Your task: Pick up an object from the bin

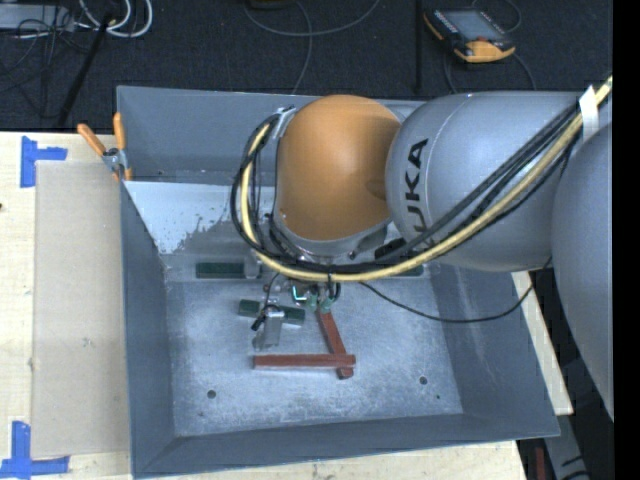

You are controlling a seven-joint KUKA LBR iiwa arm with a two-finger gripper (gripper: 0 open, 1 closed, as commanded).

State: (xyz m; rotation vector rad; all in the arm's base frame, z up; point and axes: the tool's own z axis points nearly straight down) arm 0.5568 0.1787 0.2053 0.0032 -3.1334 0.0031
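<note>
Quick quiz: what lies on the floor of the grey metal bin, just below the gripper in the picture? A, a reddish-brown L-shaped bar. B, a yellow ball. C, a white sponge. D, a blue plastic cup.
A: a reddish-brown L-shaped bar lies flat on the floor of the grey metal bin, just below the gripper, with its corner pointing to the picture's right.

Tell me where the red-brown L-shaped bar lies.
The red-brown L-shaped bar lies on the grey bin's floor near the middle of the camera view, just below the claw; a dark green flat block sits farther up-left.
</note>
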